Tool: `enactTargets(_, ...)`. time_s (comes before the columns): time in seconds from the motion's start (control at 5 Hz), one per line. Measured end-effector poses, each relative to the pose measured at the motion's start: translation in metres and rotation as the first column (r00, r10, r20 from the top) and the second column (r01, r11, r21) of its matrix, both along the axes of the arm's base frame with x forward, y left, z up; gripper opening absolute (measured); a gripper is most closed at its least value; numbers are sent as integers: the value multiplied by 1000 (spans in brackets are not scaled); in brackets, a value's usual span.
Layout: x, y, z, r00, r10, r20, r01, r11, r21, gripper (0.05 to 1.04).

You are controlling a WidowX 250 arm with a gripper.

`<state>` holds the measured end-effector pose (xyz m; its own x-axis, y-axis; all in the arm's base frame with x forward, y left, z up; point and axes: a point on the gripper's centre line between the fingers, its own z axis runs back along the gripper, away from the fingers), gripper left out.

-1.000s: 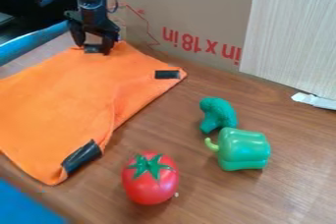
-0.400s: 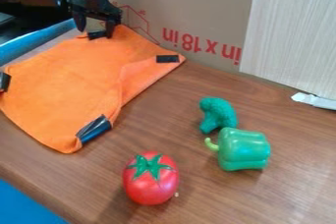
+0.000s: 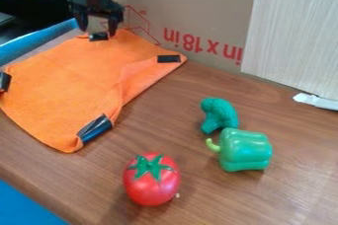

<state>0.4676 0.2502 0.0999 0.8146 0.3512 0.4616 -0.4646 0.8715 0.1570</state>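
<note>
Camera view | tool point(image 3: 98, 30): fingers spread apart | at black tape point(image 3: 98, 36) on orange cloth point(image 3: 69, 81)

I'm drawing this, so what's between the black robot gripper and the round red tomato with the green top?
From the black gripper to the red tomato, the camera view shows soft orange cloth first, then bare brown wooden table.

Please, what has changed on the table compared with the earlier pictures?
The orange cloth slid away from the camera, and the claw moved back the same way. The tomato, the pepper and the broccoli stayed in place.
</note>
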Motion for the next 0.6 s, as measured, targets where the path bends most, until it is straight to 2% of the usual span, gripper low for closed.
enactTargets(0.2,-4,-10,35,999,-13,47,14,999,-31,1000)
enactTargets(0.4,-10,-21,54,997,-42,63,47,996,-70,1000)
enactTargets(0.6,-18,-35,72,991,-126,54,131,986,-102,1000)
